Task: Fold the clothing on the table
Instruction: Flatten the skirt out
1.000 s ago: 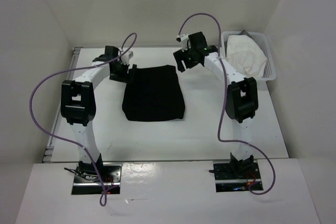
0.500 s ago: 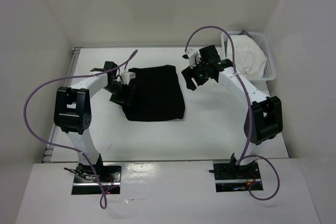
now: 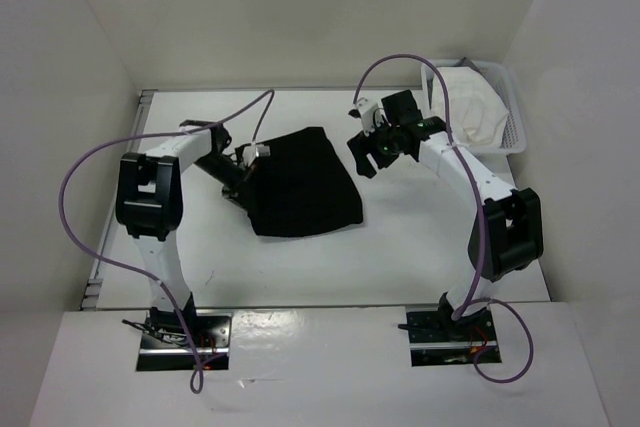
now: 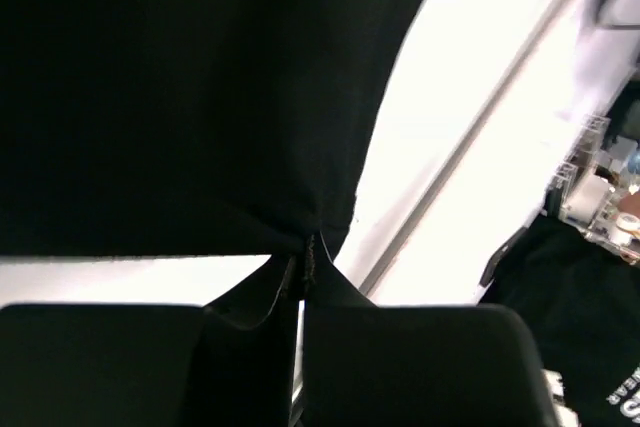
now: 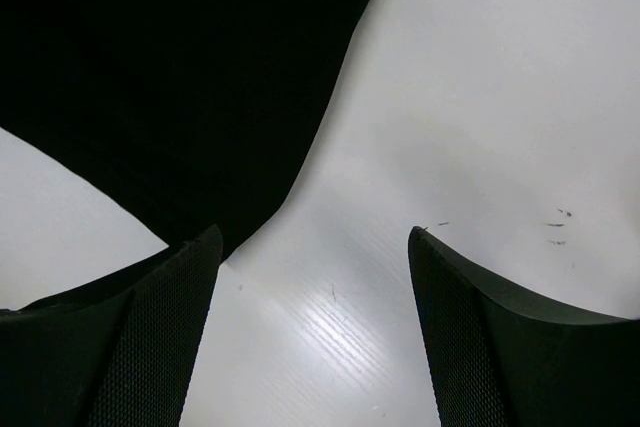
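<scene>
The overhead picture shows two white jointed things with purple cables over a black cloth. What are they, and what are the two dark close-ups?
Those are two robot arms bolted to a white table; each ends in a two-finger gripper. The overhead camera looks down from behind them. The close-ups come from cameras on the wrists, each showing its own fingers. A black garment lies on the table. The left gripper is shut, pinching the garment's edge. The right gripper is open by the opposite edge, holding nothing. At the far right, a basket holds a white cloth.
</scene>
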`<state>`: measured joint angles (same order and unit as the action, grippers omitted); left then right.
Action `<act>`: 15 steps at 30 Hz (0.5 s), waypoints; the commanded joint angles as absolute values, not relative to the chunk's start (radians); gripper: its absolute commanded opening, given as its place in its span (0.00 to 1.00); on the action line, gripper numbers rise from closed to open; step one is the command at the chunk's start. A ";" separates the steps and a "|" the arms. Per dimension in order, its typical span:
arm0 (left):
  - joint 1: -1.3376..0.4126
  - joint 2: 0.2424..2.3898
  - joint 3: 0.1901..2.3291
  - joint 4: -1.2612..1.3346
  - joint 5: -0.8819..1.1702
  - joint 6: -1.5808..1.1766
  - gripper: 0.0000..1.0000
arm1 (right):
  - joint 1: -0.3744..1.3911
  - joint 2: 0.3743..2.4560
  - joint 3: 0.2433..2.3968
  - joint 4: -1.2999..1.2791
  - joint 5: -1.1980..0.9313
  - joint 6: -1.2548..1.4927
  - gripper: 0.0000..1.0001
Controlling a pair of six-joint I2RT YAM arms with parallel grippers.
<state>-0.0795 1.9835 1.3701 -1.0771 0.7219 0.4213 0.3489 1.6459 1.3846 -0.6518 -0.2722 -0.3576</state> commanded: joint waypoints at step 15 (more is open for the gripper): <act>-0.014 1.869 1.392 -1.302 0.974 0.660 0.02 | 0.344 1.626 1.370 -0.643 -0.376 -0.357 0.80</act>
